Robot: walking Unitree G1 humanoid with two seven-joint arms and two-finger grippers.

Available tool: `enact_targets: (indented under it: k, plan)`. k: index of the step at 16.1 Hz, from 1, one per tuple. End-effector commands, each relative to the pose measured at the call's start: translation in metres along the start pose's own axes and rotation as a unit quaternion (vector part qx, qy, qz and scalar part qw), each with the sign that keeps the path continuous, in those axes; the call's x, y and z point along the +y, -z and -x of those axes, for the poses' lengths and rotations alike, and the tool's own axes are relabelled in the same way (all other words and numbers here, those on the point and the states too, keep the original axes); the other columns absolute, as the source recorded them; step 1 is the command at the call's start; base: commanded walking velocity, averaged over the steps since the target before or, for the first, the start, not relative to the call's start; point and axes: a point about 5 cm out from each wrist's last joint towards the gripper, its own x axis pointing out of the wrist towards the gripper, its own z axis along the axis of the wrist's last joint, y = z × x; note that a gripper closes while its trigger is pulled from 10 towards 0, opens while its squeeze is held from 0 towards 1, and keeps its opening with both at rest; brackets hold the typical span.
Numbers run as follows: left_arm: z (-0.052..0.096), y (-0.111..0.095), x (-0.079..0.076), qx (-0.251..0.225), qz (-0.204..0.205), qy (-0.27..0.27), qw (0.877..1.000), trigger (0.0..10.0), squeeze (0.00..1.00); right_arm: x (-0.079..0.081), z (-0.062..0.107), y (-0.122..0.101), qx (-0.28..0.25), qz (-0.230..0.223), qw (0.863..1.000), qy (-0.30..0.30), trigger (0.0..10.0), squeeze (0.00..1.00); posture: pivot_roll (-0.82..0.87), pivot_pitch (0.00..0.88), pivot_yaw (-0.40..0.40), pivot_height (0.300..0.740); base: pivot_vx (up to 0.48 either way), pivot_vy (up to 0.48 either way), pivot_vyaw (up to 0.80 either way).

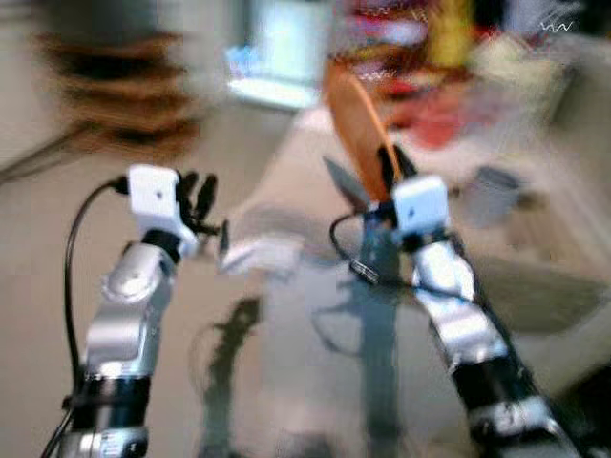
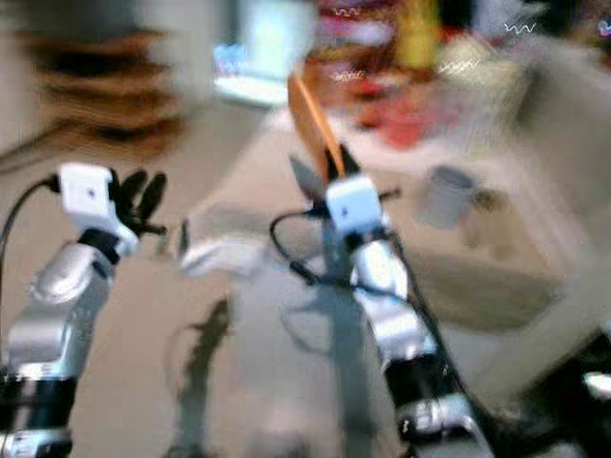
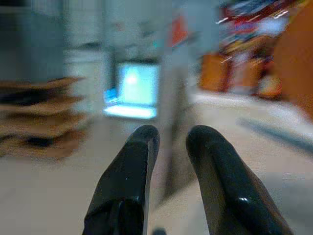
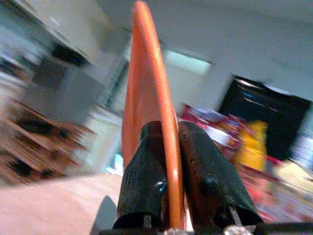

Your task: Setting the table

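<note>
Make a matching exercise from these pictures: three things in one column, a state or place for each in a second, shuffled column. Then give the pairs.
Things:
1. right gripper
2. left gripper
3. grey cup

States or places:
A. standing on the table, to the right of the arms
B. fingers apart, holding nothing
C. shut on the rim of the orange plate, held on edge

Pairs: 1-C, 2-B, 3-A
</note>
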Motion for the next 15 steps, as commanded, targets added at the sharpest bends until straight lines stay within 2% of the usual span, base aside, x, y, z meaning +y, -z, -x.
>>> enact_targets:
  k: [1,3,6,8,12,15]
  plan:
    - [-0.003,0.000,-0.004,0.002,-0.002,0.006,1.000,10.0,0.00,0.007,0.006,0.007,0.021,-0.019,1.000,-0.012,0.0,0.00,0.01,0.000,-0.052,0.740,-0.345,0.000,0.00]
    - [-0.003,0.000,-0.004,0.002,-0.006,0.008,1.000,10.0,0.00,0.009,0.006,0.007,0.024,-0.021,0.999,-0.015,0.0,0.00,0.01,0.000,-0.052,0.740,-0.330,0.000,0.00]
    - [-0.003,-0.001,-0.006,-0.010,-0.009,0.018,1.000,10.0,0.00,0.013,0.008,0.009,0.030,-0.025,0.999,-0.030,0.0,0.00,0.01,0.000,-0.051,0.740,0.000,0.000,0.00]
    - [-0.003,-0.001,-0.006,-0.010,-0.025,0.016,1.000,10.0,0.00,0.014,0.009,0.010,0.036,-0.033,0.998,-0.032,0.0,0.00,0.01,0.000,-0.050,0.740,0.000,0.000,-0.70]
    - [-0.002,0.004,-0.006,0.002,-0.027,0.018,0.999,10.0,0.00,0.015,0.010,0.013,0.046,-0.038,0.998,-0.037,0.0,0.00,0.01,0.000,-0.050,0.740,0.000,0.000,-0.76]
    - [0.004,0.016,-0.009,0.020,-0.028,0.021,0.999,10.0,0.00,0.018,0.014,0.019,0.061,-0.047,0.996,-0.043,0.0,0.00,0.01,0.000,-0.049,0.740,0.000,0.000,-0.77]
